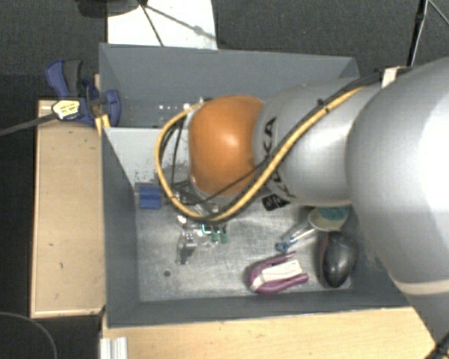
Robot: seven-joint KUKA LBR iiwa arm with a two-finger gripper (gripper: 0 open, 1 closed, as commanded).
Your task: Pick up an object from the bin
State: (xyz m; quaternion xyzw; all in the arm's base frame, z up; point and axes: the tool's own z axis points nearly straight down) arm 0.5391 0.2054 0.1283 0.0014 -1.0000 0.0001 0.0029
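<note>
end effector [188, 245] low over bin floor [164, 279] near blue block [149, 197]; cannot tell its opening.

The arm [344, 148] and its orange cover [220, 144] hide the middle and right rear of the floor of the bin [122, 238]. By the bin's right wall a pale round thing [330, 217] shows just its front rim from under the arm. The black thing [273, 201] beside it is a computer mouse, in plain view. The gripper [196, 238] is blurred, and the green bit [218, 234] at it cannot be made out.
</note>
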